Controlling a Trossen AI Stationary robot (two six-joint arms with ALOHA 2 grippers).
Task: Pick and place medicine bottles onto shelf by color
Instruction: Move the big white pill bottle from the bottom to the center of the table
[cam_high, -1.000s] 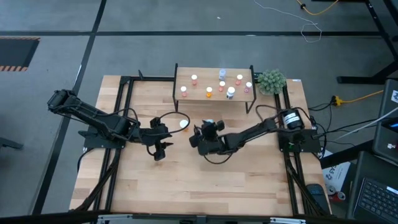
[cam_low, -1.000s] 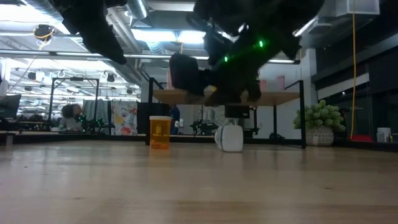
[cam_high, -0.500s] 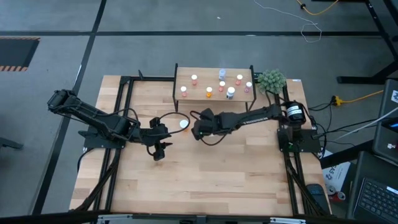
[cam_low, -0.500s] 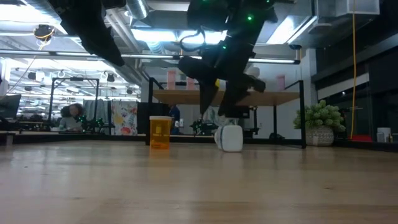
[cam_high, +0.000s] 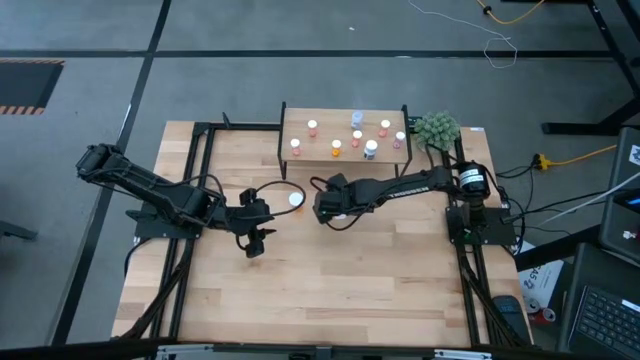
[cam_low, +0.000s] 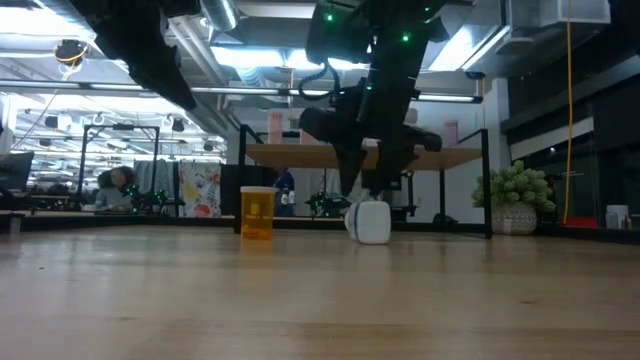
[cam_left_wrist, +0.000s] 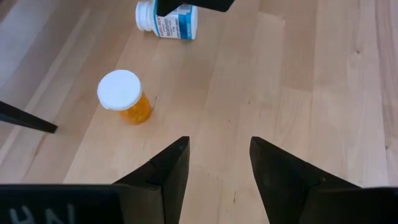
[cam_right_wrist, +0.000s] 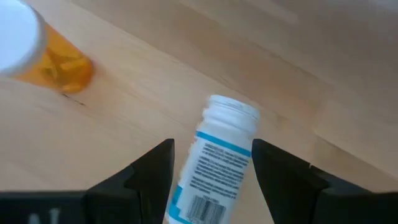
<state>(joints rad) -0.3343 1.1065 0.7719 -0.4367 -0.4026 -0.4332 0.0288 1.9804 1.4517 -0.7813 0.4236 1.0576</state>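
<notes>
The pale wood table (cam_high: 330, 290) is smooth, and a small shelf (cam_high: 345, 158) near the top middle holds tiny round bottles. Mid-frame, a white bottle (cam_right_wrist: 214, 165) lies on its side between the open fingers of the right gripper (cam_right_wrist: 211, 171), cap pointing away. An orange bottle (cam_left_wrist: 124, 99) stands upright nearby. The left gripper (cam_left_wrist: 217, 162) hangs open, holding nothing.

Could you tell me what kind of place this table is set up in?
Probably a robotics lab or workshop: bare ceiling ducts overhead, cables trailing on the grey floor, and two arms mounted at a wooden table.
</notes>
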